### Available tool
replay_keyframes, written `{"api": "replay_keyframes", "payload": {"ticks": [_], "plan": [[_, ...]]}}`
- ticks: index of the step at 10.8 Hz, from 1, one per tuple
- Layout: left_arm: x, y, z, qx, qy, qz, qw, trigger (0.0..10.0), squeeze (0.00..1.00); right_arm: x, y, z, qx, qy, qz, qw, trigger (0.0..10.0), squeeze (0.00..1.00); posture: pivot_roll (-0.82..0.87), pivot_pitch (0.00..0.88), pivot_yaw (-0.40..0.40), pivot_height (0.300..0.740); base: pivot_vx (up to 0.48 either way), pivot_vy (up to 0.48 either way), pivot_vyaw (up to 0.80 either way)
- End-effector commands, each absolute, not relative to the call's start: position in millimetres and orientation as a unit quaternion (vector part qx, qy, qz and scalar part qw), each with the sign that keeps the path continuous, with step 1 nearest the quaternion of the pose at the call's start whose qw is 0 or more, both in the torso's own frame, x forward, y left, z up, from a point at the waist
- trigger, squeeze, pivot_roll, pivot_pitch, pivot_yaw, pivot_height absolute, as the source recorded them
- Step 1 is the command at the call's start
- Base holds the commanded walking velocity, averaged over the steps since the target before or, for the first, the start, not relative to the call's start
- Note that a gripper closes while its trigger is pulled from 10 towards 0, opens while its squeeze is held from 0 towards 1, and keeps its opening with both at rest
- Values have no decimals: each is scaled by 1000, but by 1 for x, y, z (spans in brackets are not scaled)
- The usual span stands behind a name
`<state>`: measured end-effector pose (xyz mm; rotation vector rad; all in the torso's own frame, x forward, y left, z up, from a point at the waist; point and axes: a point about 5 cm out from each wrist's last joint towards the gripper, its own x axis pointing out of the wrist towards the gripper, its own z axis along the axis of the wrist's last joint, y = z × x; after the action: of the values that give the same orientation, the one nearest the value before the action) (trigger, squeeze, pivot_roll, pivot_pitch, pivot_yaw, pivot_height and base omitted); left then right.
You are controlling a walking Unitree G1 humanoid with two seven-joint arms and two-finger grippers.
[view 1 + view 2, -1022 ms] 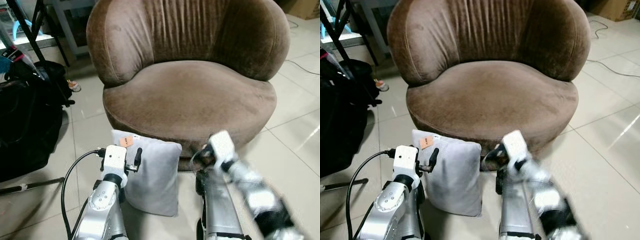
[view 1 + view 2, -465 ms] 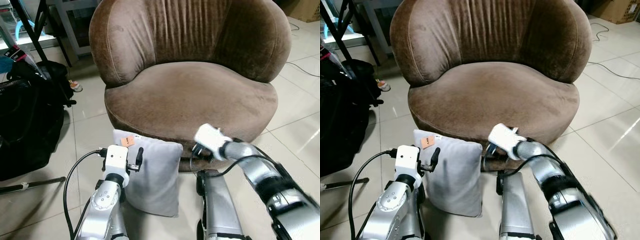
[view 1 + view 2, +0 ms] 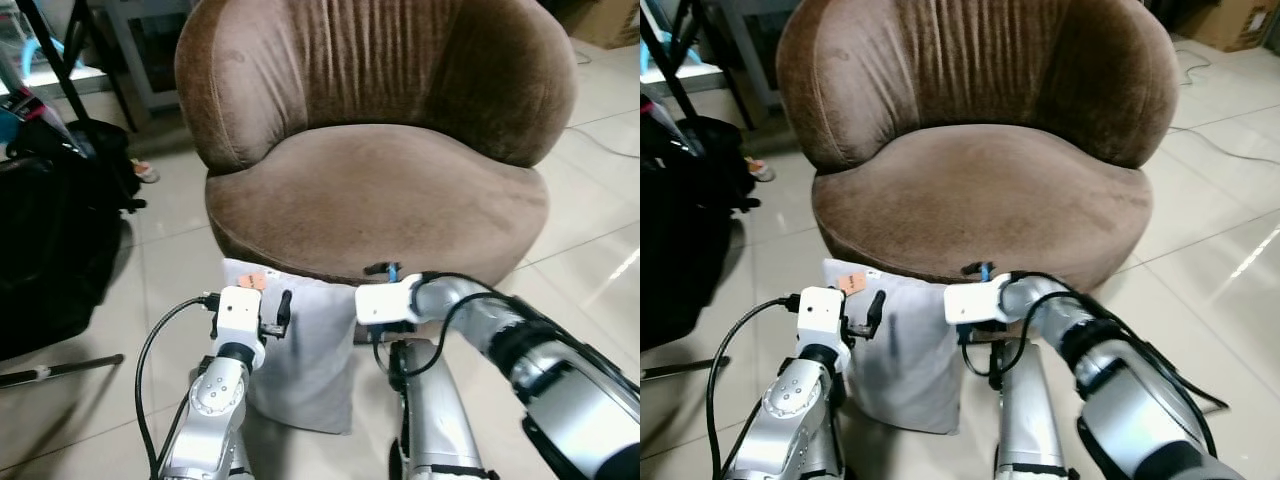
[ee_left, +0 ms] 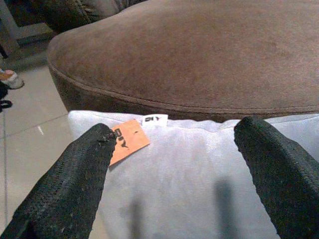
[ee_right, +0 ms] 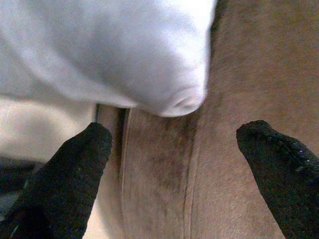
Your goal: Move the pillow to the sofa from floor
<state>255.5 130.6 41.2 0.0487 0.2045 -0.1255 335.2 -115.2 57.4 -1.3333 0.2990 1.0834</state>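
Note:
A grey pillow (image 3: 305, 350) with an orange tag (image 3: 252, 281) stands on the tiled floor, leaning against the front of the brown round sofa (image 3: 380, 190). My left gripper (image 4: 177, 134) is open just in front of the pillow's upper left part, with its fingers (image 4: 75, 174) spread wide over the tag side. My right gripper (image 5: 177, 132) is open at the pillow's upper right corner (image 5: 184, 99), close to the sofa's base. Neither gripper holds the pillow.
A black bag (image 3: 50, 250) and black stand legs (image 3: 60, 50) crowd the left side. A thin bar (image 3: 60, 370) lies on the floor there. My own silver leg (image 3: 430, 420) is right of the pillow. Open tiled floor (image 3: 590, 270) lies to the right.
My right arm has swung left and lowered its gripper to the pillow's upper right corner. The left gripper has edged slightly closer to the pillow.

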Motion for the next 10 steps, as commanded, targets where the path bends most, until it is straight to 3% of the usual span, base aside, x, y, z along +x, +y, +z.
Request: {"api": "replay_keyframes", "payload": {"ticks": [1, 3, 5, 10], "plan": [[257, 129, 41, 27, 101, -60, 993, 10000, 0, 339, -113, 62, -604, 121, 475, 628, 10000, 0, -126, 0, -3, 435, 0, 0, 0], [255, 129, 39, 23, 101, -52, 993, 10000, 0, 338, -110, 57, -640, 120, 482, 587, 10000, 0, -125, 0, -19, 435, 0, 0, 0], [255, 127, 39, 19, 101, -50, 994, 10000, 0, 338, -111, 56, -655, 121, 479, 572, 10000, 0, -127, 0, -29, 435, 0, 0, 0], [256, 125, 37, 17, 100, -49, 994, 10000, 0, 348, -111, 60, -667, 139, 427, 595, 10000, 0, -118, 0, -39, 435, 0, 0, 0]]}}
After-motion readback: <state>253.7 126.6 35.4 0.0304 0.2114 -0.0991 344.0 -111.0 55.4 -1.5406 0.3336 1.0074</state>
